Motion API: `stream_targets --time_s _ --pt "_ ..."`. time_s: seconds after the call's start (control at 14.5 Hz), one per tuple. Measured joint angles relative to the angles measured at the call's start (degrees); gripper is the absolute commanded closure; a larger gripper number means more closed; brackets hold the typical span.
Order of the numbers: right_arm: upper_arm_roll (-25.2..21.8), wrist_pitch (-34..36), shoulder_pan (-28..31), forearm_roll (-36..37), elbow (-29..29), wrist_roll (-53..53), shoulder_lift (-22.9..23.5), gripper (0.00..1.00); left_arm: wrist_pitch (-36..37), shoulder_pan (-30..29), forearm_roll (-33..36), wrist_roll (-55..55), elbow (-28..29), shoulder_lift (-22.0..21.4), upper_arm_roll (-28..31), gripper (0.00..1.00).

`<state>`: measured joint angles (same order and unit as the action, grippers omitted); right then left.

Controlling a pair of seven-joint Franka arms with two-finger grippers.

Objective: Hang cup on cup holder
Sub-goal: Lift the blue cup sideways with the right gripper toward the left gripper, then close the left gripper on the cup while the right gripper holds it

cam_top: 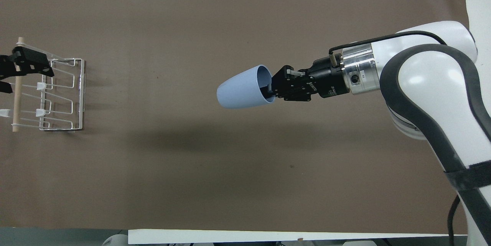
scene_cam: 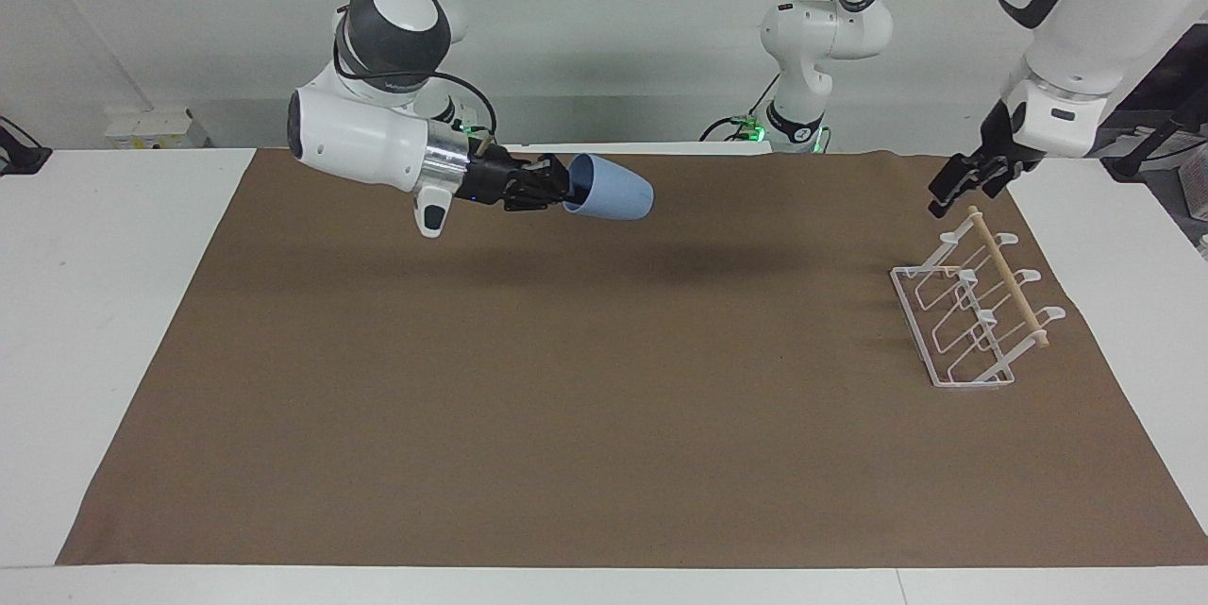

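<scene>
The light-blue cup (scene_cam: 613,188) lies on its side in the air, base pointing toward the left arm's end. My right gripper (scene_cam: 564,188) is shut on its rim, one finger inside, high over the brown mat; both also show in the overhead view, the cup (cam_top: 241,92) and the gripper (cam_top: 271,88). The white wire cup holder (scene_cam: 972,312) stands on the mat at the left arm's end, its wooden dowel (scene_cam: 1008,279) along the top. My left gripper (scene_cam: 951,199) is open and empty, high over the cup holder.
The brown mat (scene_cam: 604,416) covers most of the white table (scene_cam: 104,303). The mat's edge (cam_top: 466,15) runs close by the right arm's end. Nothing else stands on the mat.
</scene>
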<state>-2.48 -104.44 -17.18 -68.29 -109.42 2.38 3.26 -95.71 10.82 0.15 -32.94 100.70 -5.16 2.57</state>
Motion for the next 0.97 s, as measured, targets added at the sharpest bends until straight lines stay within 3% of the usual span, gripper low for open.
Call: stream_targets --time_s 0.21,0.55,0.76,0.97 --pt "0.0 -0.3 -1.9 -6.4 -0.2 3.5 -0.1 1.00 -4.0 1.9 -5.2 -16.8 0.2 -0.3 -0.4 0.00" --pt "0.0 -7.5 -7.1 -11.3 -1.0 8.7 -0.1 1.00 -9.0 8.0 -11.0 -45.2 -2.9 0.8 -0.7 0.01" --pt "0.0 -9.4 -8.9 -13.6 -1.8 10.5 0.0 1.00 -8.9 11.0 -13.4 -56.9 -7.9 3.0 -0.8 0.01" --pt "-0.1 -12.3 -10.7 -13.8 -2.3 11.2 0.2 1.00 -9.2 15.0 -13.9 -66.0 -8.9 4.0 -0.8 0.01"
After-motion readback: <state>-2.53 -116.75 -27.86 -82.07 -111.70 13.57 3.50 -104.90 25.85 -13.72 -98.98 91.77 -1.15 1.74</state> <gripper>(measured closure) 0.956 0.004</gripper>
